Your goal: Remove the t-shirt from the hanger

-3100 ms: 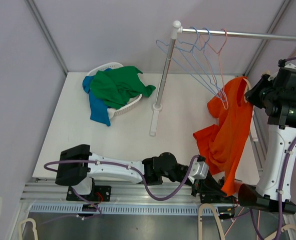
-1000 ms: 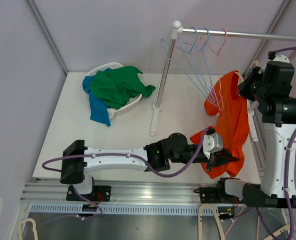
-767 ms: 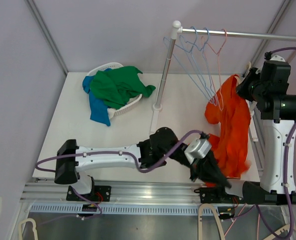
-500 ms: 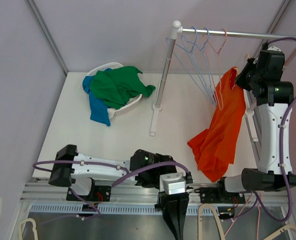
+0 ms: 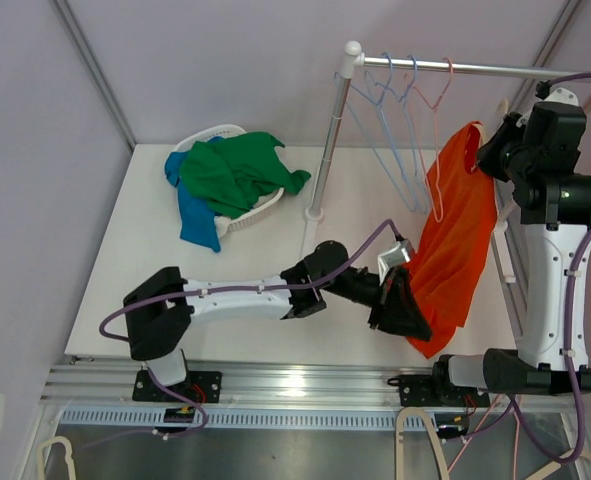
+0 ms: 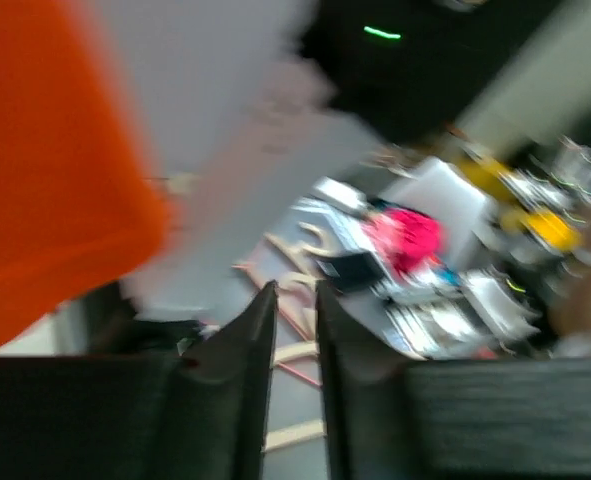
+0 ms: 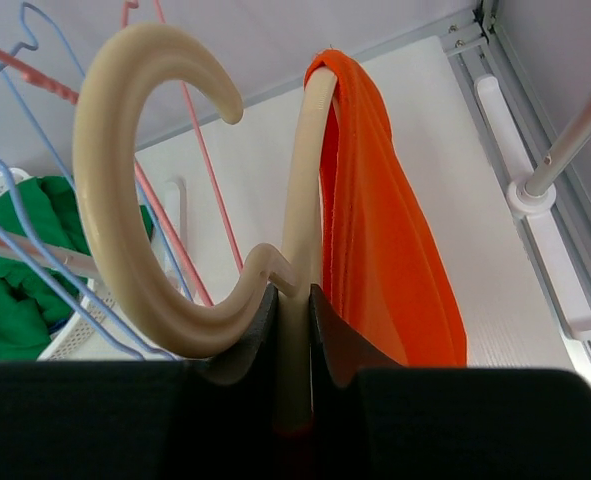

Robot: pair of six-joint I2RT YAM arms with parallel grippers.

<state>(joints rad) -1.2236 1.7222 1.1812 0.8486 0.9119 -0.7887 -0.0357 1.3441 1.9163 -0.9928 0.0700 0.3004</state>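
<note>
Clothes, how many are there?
3: orange shirt on the hanger in the right pincer; green one and blue one in the basket. More may hide underneath.

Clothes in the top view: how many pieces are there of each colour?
orange t-shirt: 1
green garment: 1
blue garment: 1
Total: 3
</note>
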